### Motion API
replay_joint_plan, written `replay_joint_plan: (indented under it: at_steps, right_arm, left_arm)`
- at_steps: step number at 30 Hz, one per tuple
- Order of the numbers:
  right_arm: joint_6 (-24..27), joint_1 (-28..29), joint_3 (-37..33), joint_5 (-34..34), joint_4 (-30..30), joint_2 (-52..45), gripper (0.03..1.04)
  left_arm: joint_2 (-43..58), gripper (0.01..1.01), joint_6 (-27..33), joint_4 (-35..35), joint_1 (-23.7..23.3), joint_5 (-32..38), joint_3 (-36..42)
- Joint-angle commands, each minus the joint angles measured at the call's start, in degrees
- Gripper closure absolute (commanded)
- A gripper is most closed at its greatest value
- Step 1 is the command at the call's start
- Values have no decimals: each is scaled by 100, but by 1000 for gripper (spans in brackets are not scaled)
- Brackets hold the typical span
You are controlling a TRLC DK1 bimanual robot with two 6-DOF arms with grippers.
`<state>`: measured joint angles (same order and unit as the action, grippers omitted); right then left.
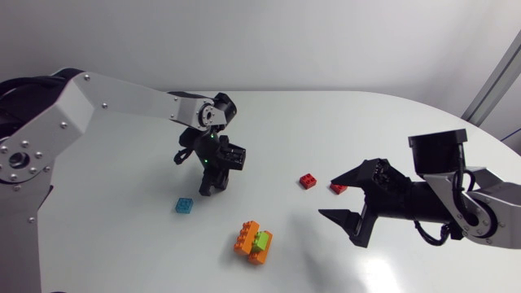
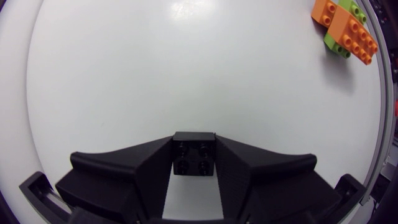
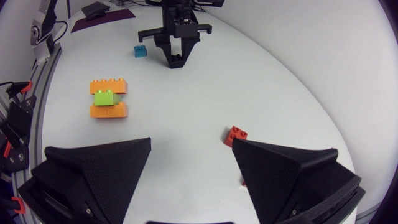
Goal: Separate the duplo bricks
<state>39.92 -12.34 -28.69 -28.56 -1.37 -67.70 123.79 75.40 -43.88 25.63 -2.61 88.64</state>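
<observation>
A small black brick [image 2: 194,154] sits between the fingers of my left gripper [image 2: 194,163], which is shut on it just above the table. In the head view that gripper [image 1: 212,187] points down left of the table's middle. An orange and green brick stack [image 1: 253,242] lies on its side nearer the front, also in the left wrist view [image 2: 345,32] and the right wrist view [image 3: 109,99]. My right gripper [image 1: 346,199] hovers open at the right with nothing between its fingers.
A blue brick [image 1: 184,205] lies just left of the left gripper. A red brick [image 1: 308,181] lies near the middle, and a second red brick [image 1: 339,188] is partly hidden by the right gripper's upper finger. The table's edge curves behind.
</observation>
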Motion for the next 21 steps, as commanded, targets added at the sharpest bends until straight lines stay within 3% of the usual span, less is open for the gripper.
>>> replay_joint_plan:
  at_steps: [1, 2, 3, 6, 11, 16, 21]
  right_arm:
    - [95, 39, 127, -45, -13, 20, 123]
    - [95, 30, 118, -45, -13, 11, 123]
    - [95, 30, 100, -45, -13, 3, 123]
    - [68, 12, 65, -45, -13, -33, 123]
    - [33, -85, -40, -18, -13, -138, 123]
    - [-72, -181, -128, -1, -4, -243, 123]
    - [-81, -199, -164, 8, 22, -384, 123]
  left_arm:
    - [207, 505, -104, -174, 4, -20, 153]
    - [198, 348, -166, -209, -14, -29, 162]
    - [155, 270, -192, -262, -31, -99, 162]
    - [-118, 172, -359, -481, -119, -530, 171]
    - [-883, 141, -798, -657, -234, -1286, 57]
    - [-1471, 143, -2143, -745, -418, -2112, 206]
    - [-1665, 174, -3171, -1852, -497, -3017, 153]
